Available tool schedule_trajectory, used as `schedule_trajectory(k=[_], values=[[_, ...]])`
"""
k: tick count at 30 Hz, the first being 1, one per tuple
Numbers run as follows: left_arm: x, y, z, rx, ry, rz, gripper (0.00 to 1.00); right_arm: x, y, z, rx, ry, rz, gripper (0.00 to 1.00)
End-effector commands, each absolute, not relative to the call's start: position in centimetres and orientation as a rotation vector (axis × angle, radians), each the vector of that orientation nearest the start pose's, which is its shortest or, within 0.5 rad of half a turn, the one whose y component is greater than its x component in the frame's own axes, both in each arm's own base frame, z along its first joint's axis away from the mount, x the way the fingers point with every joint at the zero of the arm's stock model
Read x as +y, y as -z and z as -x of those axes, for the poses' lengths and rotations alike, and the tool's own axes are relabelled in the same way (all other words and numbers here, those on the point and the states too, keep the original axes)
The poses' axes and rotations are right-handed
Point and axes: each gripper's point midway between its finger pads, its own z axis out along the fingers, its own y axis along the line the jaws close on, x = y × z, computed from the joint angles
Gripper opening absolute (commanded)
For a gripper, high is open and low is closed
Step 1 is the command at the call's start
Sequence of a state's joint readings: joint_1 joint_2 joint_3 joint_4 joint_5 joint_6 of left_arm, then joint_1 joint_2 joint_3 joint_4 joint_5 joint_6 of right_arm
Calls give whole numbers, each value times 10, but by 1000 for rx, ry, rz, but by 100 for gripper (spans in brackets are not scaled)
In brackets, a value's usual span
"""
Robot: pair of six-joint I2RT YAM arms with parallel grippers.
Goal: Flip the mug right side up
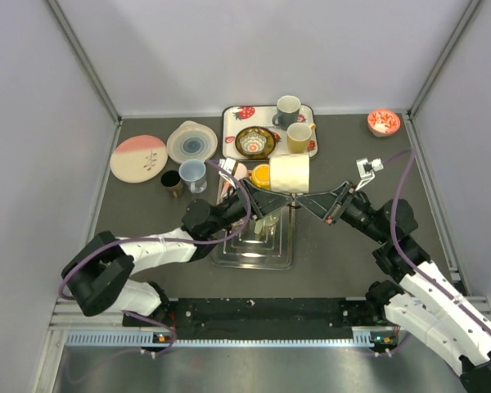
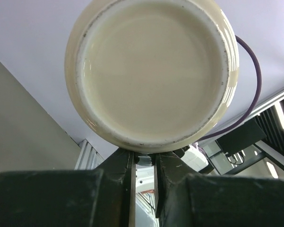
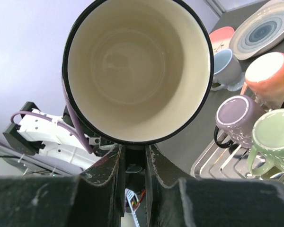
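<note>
A cream mug with a black rim (image 1: 290, 173) hangs on its side in the air above the metal drying rack (image 1: 254, 250). Its mouth faces right and its handle points down. My left gripper (image 1: 272, 201) comes in from the left. In the left wrist view it (image 2: 144, 158) is shut under the mug's base (image 2: 151, 71). My right gripper (image 1: 308, 199) comes in from the right. In the right wrist view it (image 3: 135, 156) is shut on the handle below the open mouth (image 3: 137, 66).
A strawberry tray (image 1: 229, 115) at the back holds a grey mug (image 1: 287, 108), a yellow mug (image 1: 299, 137) and a bowl (image 1: 254, 142). A pink plate (image 1: 137, 157), a blue plate (image 1: 191, 142), a light-blue mug (image 1: 192, 173) and a black cup (image 1: 171, 182) sit back left. A red bowl (image 1: 383, 123) sits back right. A purple mug (image 3: 239, 118) and a green mug (image 3: 274, 137) sit on the rack.
</note>
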State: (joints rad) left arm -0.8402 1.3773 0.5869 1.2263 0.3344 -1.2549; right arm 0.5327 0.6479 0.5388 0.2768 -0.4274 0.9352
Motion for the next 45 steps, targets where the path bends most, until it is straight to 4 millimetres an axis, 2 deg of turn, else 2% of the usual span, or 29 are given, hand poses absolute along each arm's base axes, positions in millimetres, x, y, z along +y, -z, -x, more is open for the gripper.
schedule_trajectory(k=[1, 3, 4, 7, 9, 10, 11, 14, 16, 17, 19, 21, 22, 23, 25, 26, 27, 29, 30, 33, 37, 45], values=[[-344, -381, -188, 1186, 2010, -118, 0, 244, -321, -161, 1617, -1503, 257, 0], [-347, -372, -191, 1241, 1966, -127, 0, 243, -319, -159, 1627, -1482, 272, 0], [-345, -375, -190, 1239, 1949, -133, 0, 242, -318, -160, 1630, -1476, 269, 0], [-343, -367, -194, 1300, 1848, -157, 0, 240, -316, -159, 1641, -1459, 275, 0], [-344, -366, -195, 1316, 1768, -208, 0, 240, -314, -159, 1654, -1453, 275, 10], [-344, -359, -196, 1374, 1723, -217, 0, 239, -316, -158, 1651, -1449, 272, 14], [-343, -358, -197, 1382, 1692, -229, 0, 239, -315, -159, 1654, -1442, 271, 22], [-336, -350, -198, 1393, 1607, -245, 0, 237, -321, -158, 1643, -1438, 271, 34], [-329, -353, -199, 1376, 1557, -247, 0, 237, -323, -157, 1643, -1438, 278, 38], [-328, -343, -201, 1415, 1526, -244, 0, 237, -323, -156, 1648, -1434, 282, 41], [-319, -345, -201, 1401, 1468, -253, 0, 235, -325, -154, 1653, -1425, 289, 44], [-311, -334, -207, 1444, 1374, -251, 0, 232, -326, -155, 1648, -1398, 284, 47], [-304, -343, -205, 1432, 1350, -252, 0, 228, -326, -154, 1651, -1375, 287, 49], [-299, -327, -209, 1507, 1284, -248, 0, 226, -320, -154, 1681, -1355, 283, 50], [-287, -330, -208, 1511, 1190, -281, 0, 219, -320, -153, 1680, -1307, 286, 52], [-279, -324, -212, 1547, 1125, -268, 0, 217, -311, -152, 1722, -1283, 281, 52], [-270, -309, -208, 1607, 1052, -311, 0, 213, -311, -153, 1724, -1257, 273, 52], [-256, -297, -210, 1671, 950, -312, 0, 206, -302, -151, 1753, -1208, 279, 53], [-242, -277, -209, 1753, 849, -319, 0, 203, -299, -153, 1758, -1180, 267, 53], [-223, -259, -203, 1834, 732, -326, 0, 194, -287, -154, 1791, -1117, 251, 53], [-197, -212, -189, 2056, 560, -328, 0, 189, -274, -156, 1819, -1076, 234, 53], [-197, -155, -164, 2275, 489, -331, 0, 185, -253, -163, 1872, -1019, 212, 53]])
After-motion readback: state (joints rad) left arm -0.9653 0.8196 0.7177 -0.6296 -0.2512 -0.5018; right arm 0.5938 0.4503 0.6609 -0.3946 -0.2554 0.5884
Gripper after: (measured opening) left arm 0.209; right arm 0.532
